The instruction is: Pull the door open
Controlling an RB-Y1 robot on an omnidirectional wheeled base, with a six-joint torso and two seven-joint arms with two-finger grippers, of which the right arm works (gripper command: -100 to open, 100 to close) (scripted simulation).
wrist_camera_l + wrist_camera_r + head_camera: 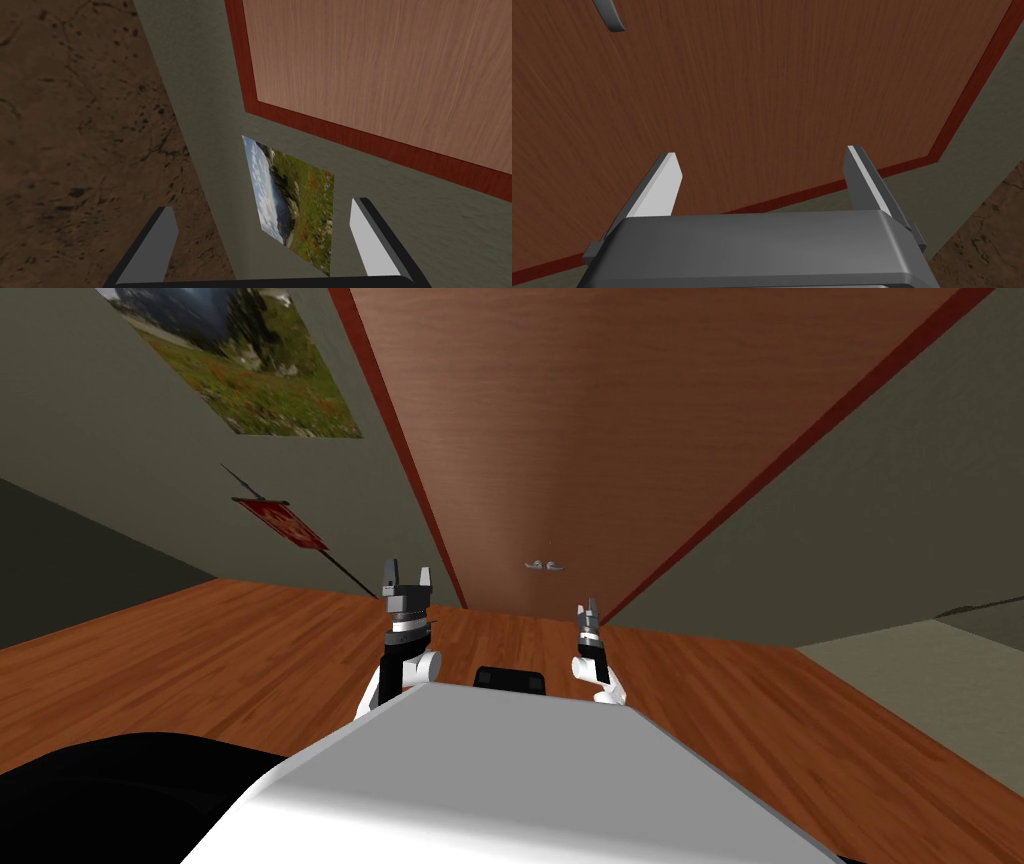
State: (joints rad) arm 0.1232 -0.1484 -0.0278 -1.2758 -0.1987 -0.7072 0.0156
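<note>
Door (620, 428) sits shut in its frame: no progress yet. Its handle (545, 565) is untouched. My left gripper (406, 576) and right gripper (588, 608) stand short of the door, either side of the handle, jaws spread, empty. Reach, grasp and pull are all left.

Reddish wood-plank floor (200, 648) meets door (600, 438) & grey walls (900, 488), w/ paler grey patch (930, 678) at right.

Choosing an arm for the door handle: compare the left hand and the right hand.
The left hand faces the landscape picture on the wall; the right hand faces the door. The right hand sits nearer the handle than the left hand. Both are open and hold nothing.
</note>
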